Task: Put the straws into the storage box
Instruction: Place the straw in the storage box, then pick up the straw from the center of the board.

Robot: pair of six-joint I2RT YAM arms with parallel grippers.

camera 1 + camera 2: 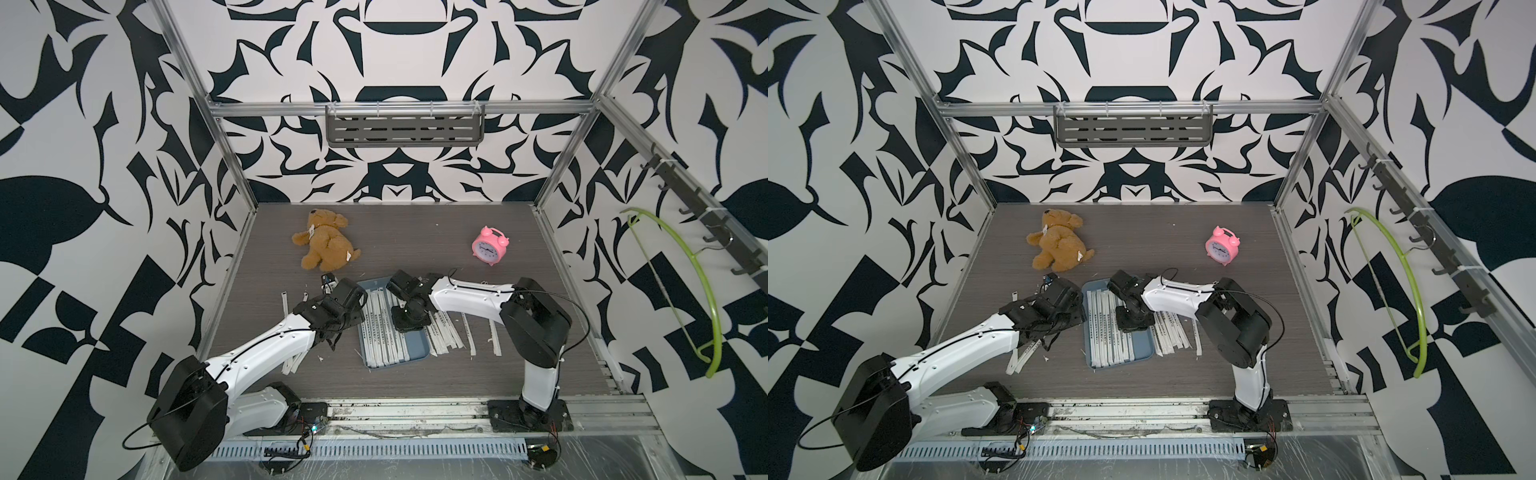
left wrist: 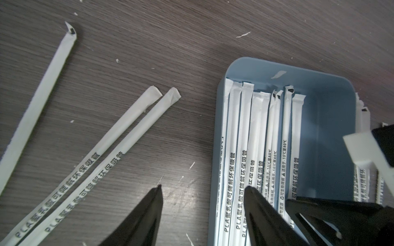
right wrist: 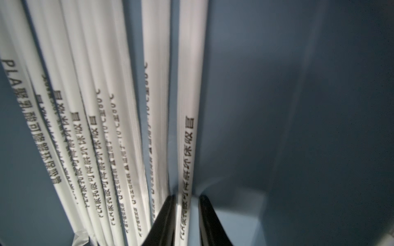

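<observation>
right hand, slightly spread, straddles one straw lying in the storage box.

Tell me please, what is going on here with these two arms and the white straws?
Paper-wrapped straws are being put into the storage box. The right gripper is down inside the box, its fingers slightly apart around one straw lying on the box floor. The left gripper hangs open and empty at the box's edge. Many straws lie in the box; loose straws wait on the table on both sides.
</observation>
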